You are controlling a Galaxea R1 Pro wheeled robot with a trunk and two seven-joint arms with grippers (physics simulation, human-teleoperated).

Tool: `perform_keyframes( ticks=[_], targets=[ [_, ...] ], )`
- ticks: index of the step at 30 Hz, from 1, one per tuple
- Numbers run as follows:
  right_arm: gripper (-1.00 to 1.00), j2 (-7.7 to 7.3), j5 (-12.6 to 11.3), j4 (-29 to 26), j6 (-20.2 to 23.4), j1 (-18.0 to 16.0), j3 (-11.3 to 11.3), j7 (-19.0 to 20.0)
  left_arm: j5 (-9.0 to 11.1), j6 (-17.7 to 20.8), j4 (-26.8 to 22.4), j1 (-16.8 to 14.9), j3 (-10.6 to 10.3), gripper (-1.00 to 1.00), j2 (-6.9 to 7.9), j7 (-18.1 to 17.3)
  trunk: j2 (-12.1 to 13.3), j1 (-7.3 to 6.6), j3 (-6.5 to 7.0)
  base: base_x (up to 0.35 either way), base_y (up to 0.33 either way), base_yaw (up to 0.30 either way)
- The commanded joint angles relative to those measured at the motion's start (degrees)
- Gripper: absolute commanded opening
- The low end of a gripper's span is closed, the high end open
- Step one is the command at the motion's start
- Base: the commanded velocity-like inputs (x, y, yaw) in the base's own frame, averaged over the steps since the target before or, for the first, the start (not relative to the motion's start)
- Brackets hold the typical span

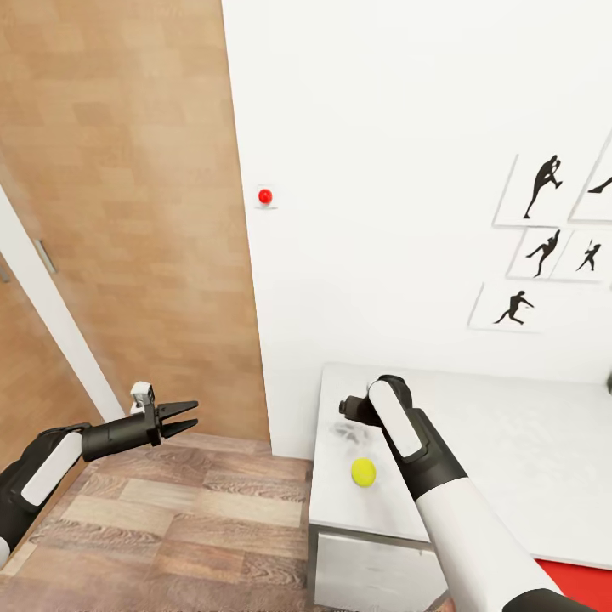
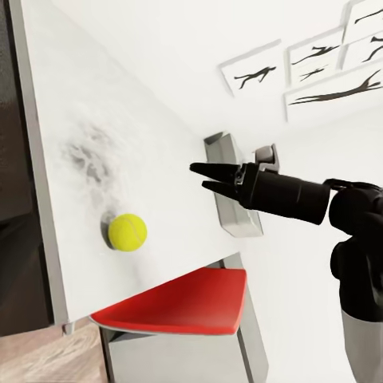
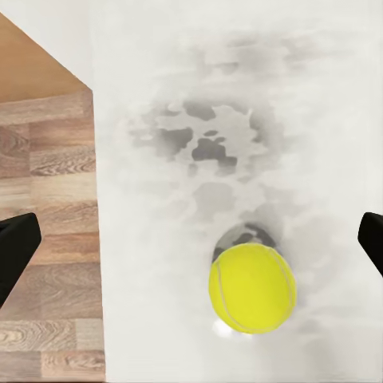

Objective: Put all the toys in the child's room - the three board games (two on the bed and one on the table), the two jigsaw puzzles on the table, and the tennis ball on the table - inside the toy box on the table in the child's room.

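The yellow-green tennis ball (image 1: 364, 472) (image 2: 128, 231) (image 3: 253, 287) lies on the pale marbled table (image 1: 510, 459) (image 3: 239, 96) close to its end edge. My right gripper (image 1: 347, 408) (image 2: 203, 177) (image 3: 194, 239) hovers open just above the ball. Its fingertips (image 3: 16, 251) stand wide apart, and the ball sits below and between them, nearer one side. A light-grey toy box (image 2: 233, 199) stands further along the table by the wall. My left gripper (image 1: 189, 415) hangs open and empty over the wooden floor, off the table's end.
A wooden door (image 1: 127, 212) and white frame are at the left; a white wall with silhouette pictures (image 1: 544, 246) rises behind the table. A red seat (image 2: 183, 307) (image 1: 582, 586) sits by the table's near side. Wood floor (image 1: 187, 527) lies open at the left.
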Motion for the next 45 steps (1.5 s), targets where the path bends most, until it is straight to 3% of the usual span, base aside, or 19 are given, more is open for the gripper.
perform_keyframes(
  ticks=[1,11,45],
  targets=[
    [1.00,-0.02,-0.5,0.4,0.1,-0.1,0.0,-0.6,0.3,0.3,0.0,-0.1,-0.2,1.00,0.06,-0.1,-0.1,0.03,-0.22,0.000,0.000,0.000],
    [1.00,0.06,-0.5,3.1,0.0,-0.1,0.1,-0.6,0.2,0.3,0.0,0.0,-0.2,1.00,0.10,-0.1,-0.1,0.03,-1.15,0.000,0.000,0.000],
    [1.00,-0.03,-0.2,3.3,-0.1,-0.1,0.2,-0.6,-0.2,0.3,0.0,-0.1,-0.2,1.00,0.03,0.0,-0.1,0.03,-4.30,0.000,0.000,0.000]
  ],
)
